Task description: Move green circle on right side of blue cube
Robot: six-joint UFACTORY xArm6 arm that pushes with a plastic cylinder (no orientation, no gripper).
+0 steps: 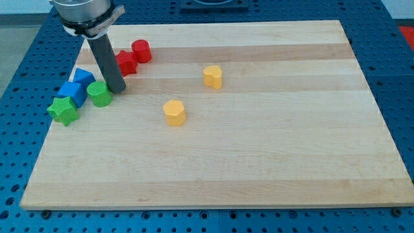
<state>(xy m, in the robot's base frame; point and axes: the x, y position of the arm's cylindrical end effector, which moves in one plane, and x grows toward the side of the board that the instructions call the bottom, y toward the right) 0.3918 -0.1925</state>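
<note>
The green circle (99, 94) lies at the view's left on the wooden board, touching the right side of the blue cube (71, 92). My tip (118, 89) rests just right of the green circle, close to or touching it. A second blue block (83, 77) sits just above the blue cube, just left of the rod.
A green star (63, 110) lies below-left of the blue cube. A red block (125, 62) and a red cylinder (141, 50) sit above-right of my tip. Two yellow blocks lie mid-board, one (174, 112) lower and one (212, 76) higher. The board's left edge (40, 139) is near.
</note>
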